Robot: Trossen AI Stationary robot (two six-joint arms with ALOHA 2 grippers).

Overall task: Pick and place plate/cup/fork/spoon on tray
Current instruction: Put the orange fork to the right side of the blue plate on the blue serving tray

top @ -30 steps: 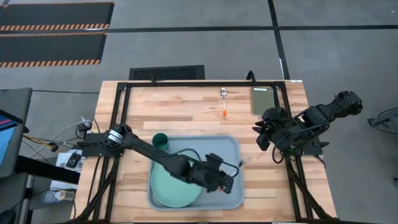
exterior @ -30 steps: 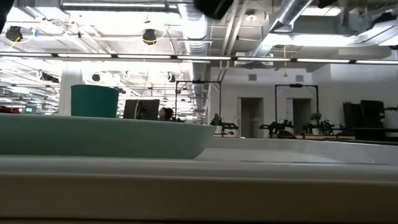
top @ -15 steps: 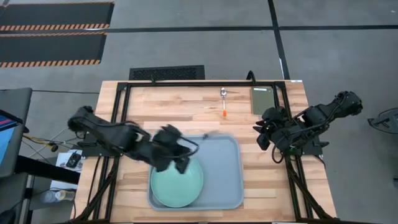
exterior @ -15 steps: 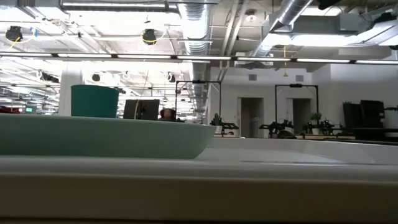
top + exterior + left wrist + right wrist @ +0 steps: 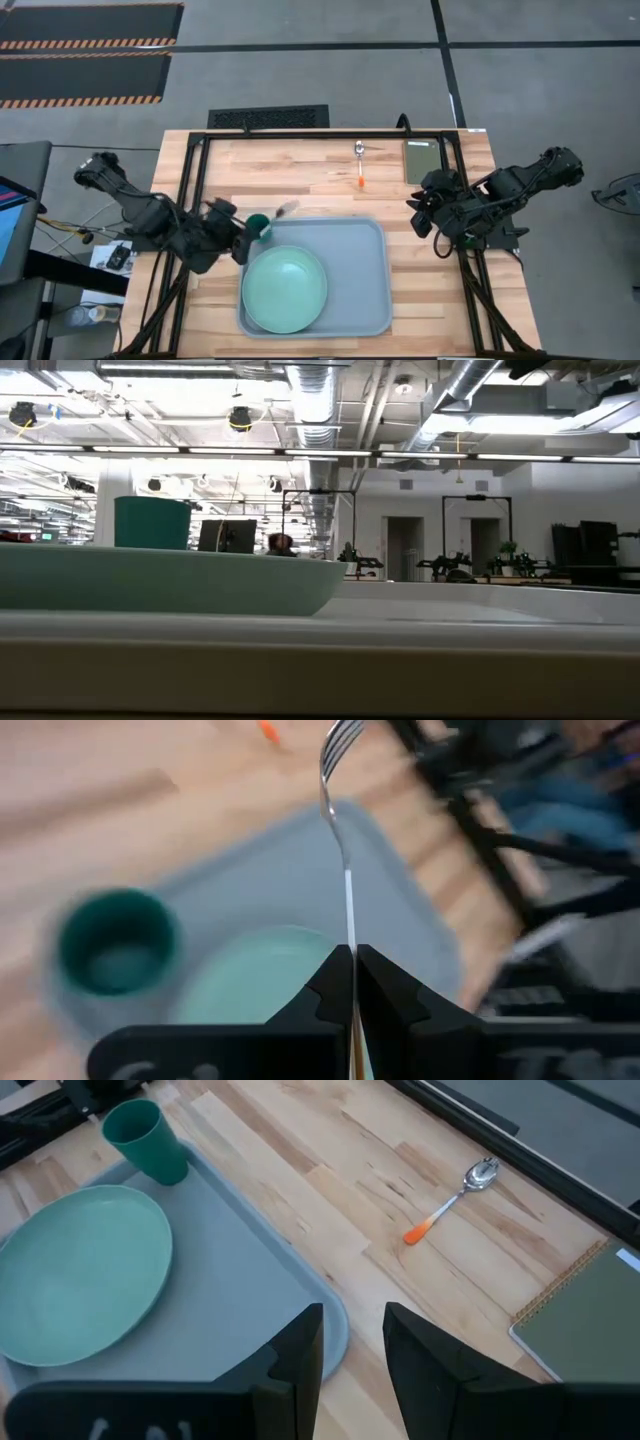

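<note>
light: even overhead | left wrist view: motion-blurred | shadows: soft

High view looks straight down; low view sits level against the tray [image 5: 360, 270] rim; both share it.

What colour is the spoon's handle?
Orange; the spoon shows best in the right wrist view.

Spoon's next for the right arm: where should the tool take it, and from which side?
Take the spoon by its orange handle, coming straight down from above. It lies flat on bare wood, well clear of the tray and notebook, handle end toward the tray. Close across the thin handle rather than the wider bowl.
</note>
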